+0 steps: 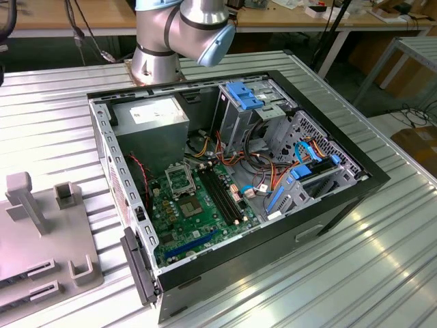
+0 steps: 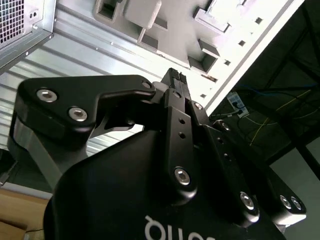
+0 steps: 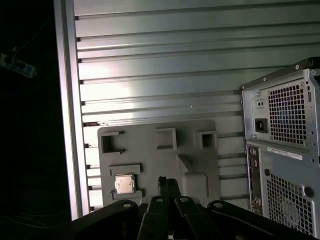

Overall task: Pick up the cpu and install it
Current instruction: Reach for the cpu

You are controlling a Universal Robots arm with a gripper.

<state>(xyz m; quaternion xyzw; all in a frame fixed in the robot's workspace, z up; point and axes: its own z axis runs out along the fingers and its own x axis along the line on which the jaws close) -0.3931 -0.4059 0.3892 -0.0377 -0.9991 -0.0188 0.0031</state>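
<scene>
Apparently closed tight and holding nothing, the claw (image 3: 167, 182) hangs above the grey holder tray (image 3: 165, 150) in the first wrist view. The cpu (image 3: 124, 183) lies flat in a square pocket of that tray, near the claw's tips but untouched. Beside the tray sits the open computer case (image 3: 285, 165), and both rest on the ribbed metal surface (image 3: 175, 50).
</scene>
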